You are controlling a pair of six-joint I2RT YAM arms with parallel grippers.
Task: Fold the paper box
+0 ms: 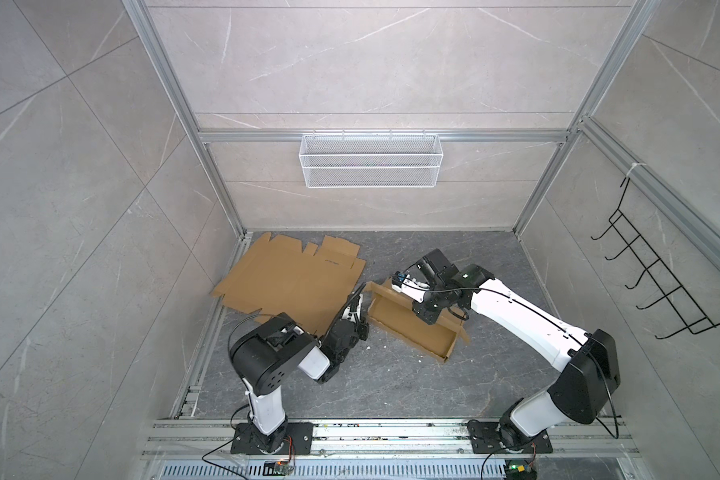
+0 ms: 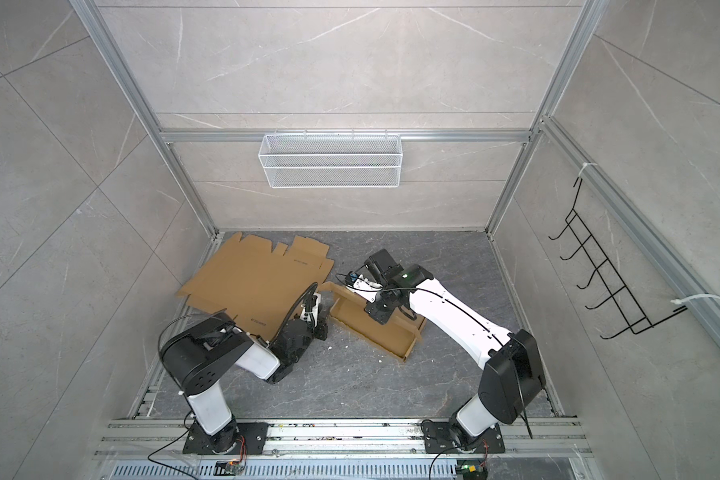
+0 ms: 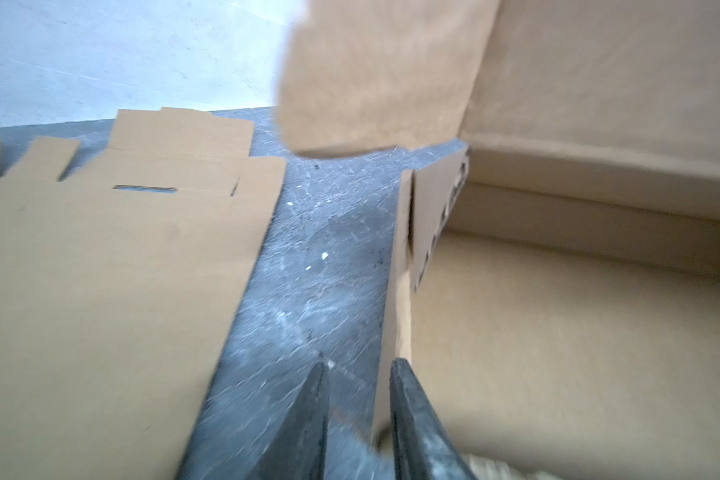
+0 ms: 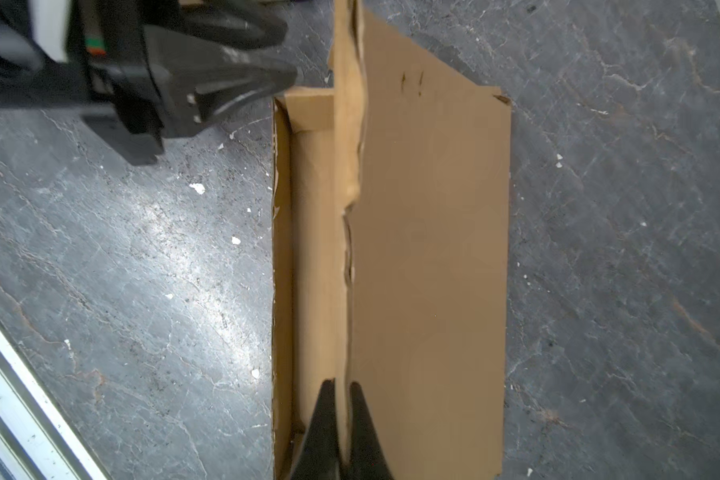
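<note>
Dark tabletop [image 1: 391, 386], a spare flat sheet [image 1: 283, 282] on the left, and the paper box [image 1: 408, 328] half-formed mid-table beside it. My right jaws are clamped on its long flap [image 4: 348, 166]. My left jaws are narrowly parted and empty, just beside the end wall [image 3: 433, 199]. If I pull crooked, that ragged flap may tear, or the unpinned box may slide.

Both top views look steeply down from high above the arm bases, sharing the whole dark grey marbled tabletop [image 1: 391, 386]. Wrist cameras sit close behind their fingers: left gripper [image 3: 356, 374] facing the brown cardboard box's [image 3: 558, 332] corner, right gripper [image 4: 341, 386] along its raised lid flap [image 4: 429, 249].
</note>
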